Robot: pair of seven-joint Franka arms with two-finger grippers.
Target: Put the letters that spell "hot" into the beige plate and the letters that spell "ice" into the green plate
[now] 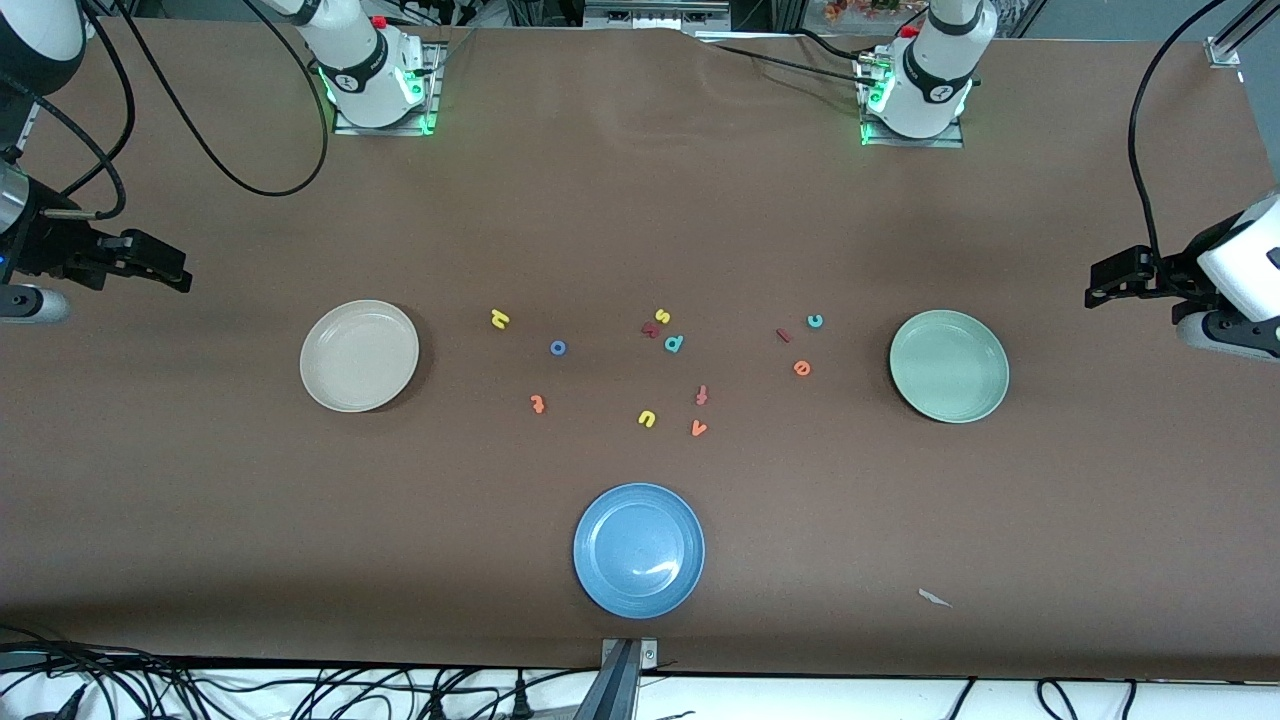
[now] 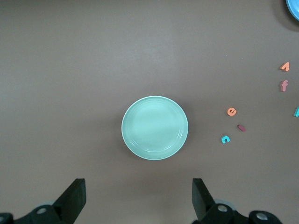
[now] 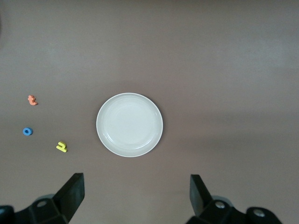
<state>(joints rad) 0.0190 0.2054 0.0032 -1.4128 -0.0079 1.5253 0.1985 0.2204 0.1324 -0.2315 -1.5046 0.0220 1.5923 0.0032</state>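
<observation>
Front view: we see nothing sorted yet, both arms parked high at the table ends. The right gripper [image 1: 175, 272] is up past the beige plate [image 1: 359, 355] at its end, the left gripper [image 1: 1100, 290] likewise past the green plate [image 1: 948, 365], both empty with jaws spread wide. Between the plates lie the yellow h [image 1: 500, 319], blue o [image 1: 558, 347] and orange t [image 1: 538, 404] toward the beige plate, and the dark red i [image 1: 783, 335], teal c [image 1: 815, 321] and orange e [image 1: 801, 368] toward the green plate; the blue plate [image 1: 639, 549] stays out of it. Left wrist view: we have the green plate ahead of the open fingers [image 2: 74, 198], with c, i, e just beside it, away from the claw. Right wrist view: beige plate ahead of the open fingers [image 3: 72, 193], h, o, t beside it. We judge this the start; next each claw must reach past its plate, drop low and pinch one tiny flat letter.
</observation>
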